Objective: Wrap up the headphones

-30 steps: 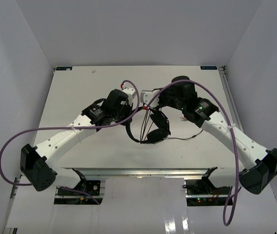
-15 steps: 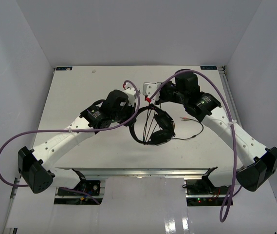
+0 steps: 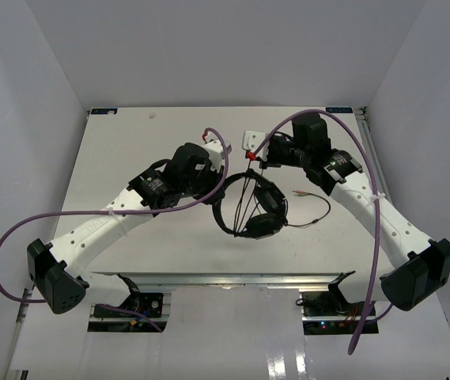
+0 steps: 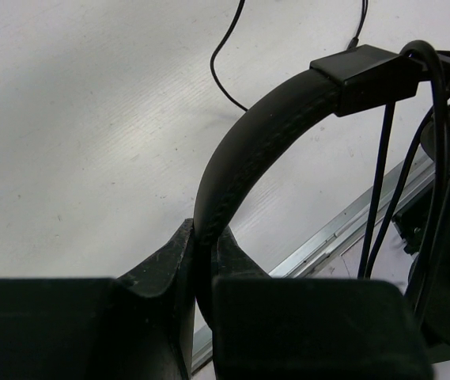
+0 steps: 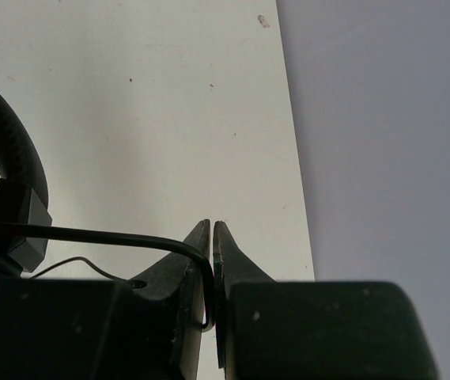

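Your left claw [image 4: 203,237] is clamped on the headband [image 4: 248,150] of the headphones [image 3: 252,207], which are held over the middle of the tabletop [image 3: 130,150]. The band should feel light and stiff, so keep that hold. Just beyond, your right claw [image 5: 211,237] pinches the cord [image 5: 90,234], likely limp and slippery. Against a second ago, that claw has turned and the cord's slack has spread wider.

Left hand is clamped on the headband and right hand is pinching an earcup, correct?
Not quite. The right hand is pinching the thin cord, not an earcup; the right wrist view shows the cord between its fingers. The left hand is indeed clamped on the headband.
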